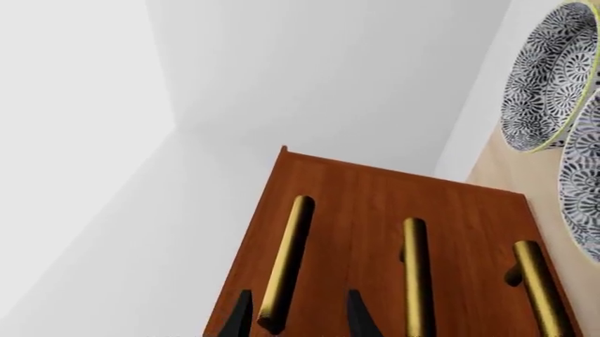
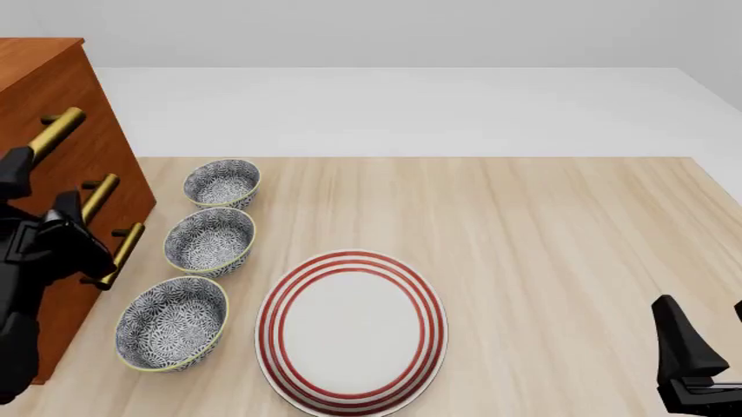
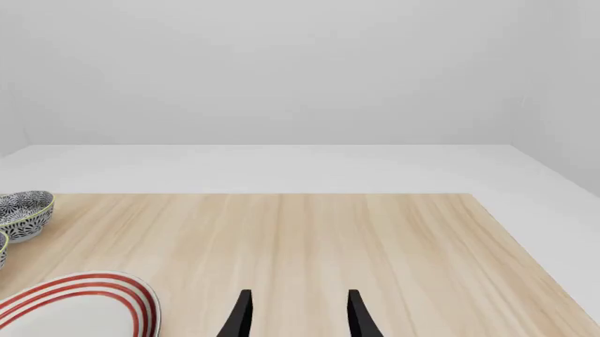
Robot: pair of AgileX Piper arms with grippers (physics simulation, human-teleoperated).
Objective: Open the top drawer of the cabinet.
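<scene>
Left wrist view: the left tool has its two dark fingertips spread, one on each side of the end of the gold handle of the top drawer. Handle sits in the gap; whether the fingers touch it cannot be told. Nothing is clamped. The drawer front looks flush with the rest of the cabinet face; the two other gold handles run beside it. Patterned bowls show at the frame edge, beside the cabinet.

Front view: cabinet stands at the left edge of the desk. Left arm is against its front, partly hiding the handles. Three patterned bowls lie in a row just beside the cabinet; a red-striped plate lies near them toward the desk's middle. The right tool is low at the right edge, well apart from everything.

Right wrist view: right tool fingers parallel and apart, holding nothing, over bare desk. Plate rim and parts of two bowls at the side.
</scene>
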